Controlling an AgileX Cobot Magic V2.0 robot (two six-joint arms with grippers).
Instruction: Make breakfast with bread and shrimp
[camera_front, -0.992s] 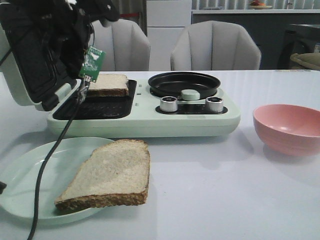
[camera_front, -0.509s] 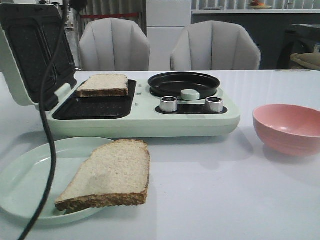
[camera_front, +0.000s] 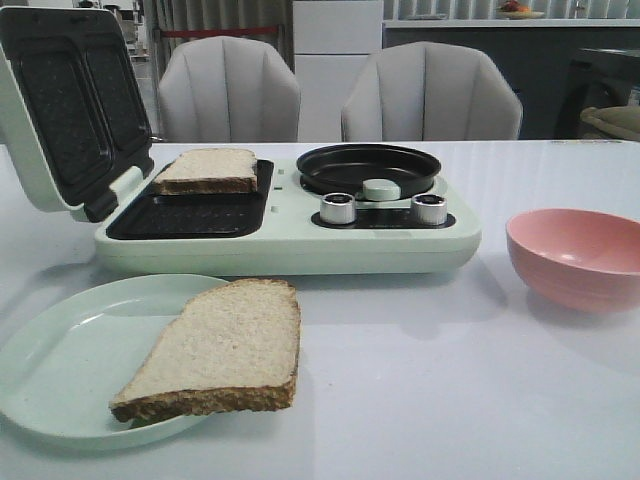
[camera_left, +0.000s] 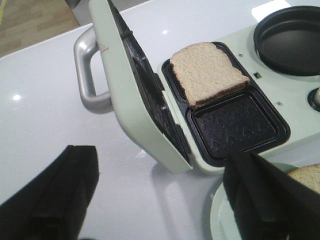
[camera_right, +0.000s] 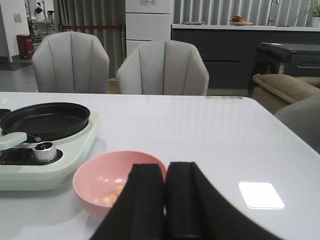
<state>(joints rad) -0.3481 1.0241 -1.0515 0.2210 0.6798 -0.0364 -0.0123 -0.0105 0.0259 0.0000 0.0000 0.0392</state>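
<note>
One bread slice (camera_front: 207, 170) lies in the far compartment of the open sandwich maker (camera_front: 290, 245); the left wrist view shows this bread slice (camera_left: 207, 72) too. The second slice (camera_front: 220, 350) rests on a pale green plate (camera_front: 60, 360) at the front left. Pale orange shrimp (camera_right: 112, 197) lie in the pink bowl (camera_right: 95, 172), which stands at the right in the front view (camera_front: 575, 255). My left gripper (camera_left: 160, 200) is open and empty above the table beside the raised lid (camera_left: 135, 95). My right gripper (camera_right: 166, 200) is mostly shut, just behind the bowl. Neither gripper appears in the front view.
The near compartment (camera_left: 235, 125) of the sandwich maker holds nothing. A black frying pan (camera_front: 368, 166) sits on its right half, with two silver knobs (camera_front: 338, 208) in front. Two grey chairs (camera_front: 430, 95) stand behind the table.
My left arm and its cable have withdrawn from the front view, leaving the bread slice in the far compartment. Nothing else has moved.
</note>
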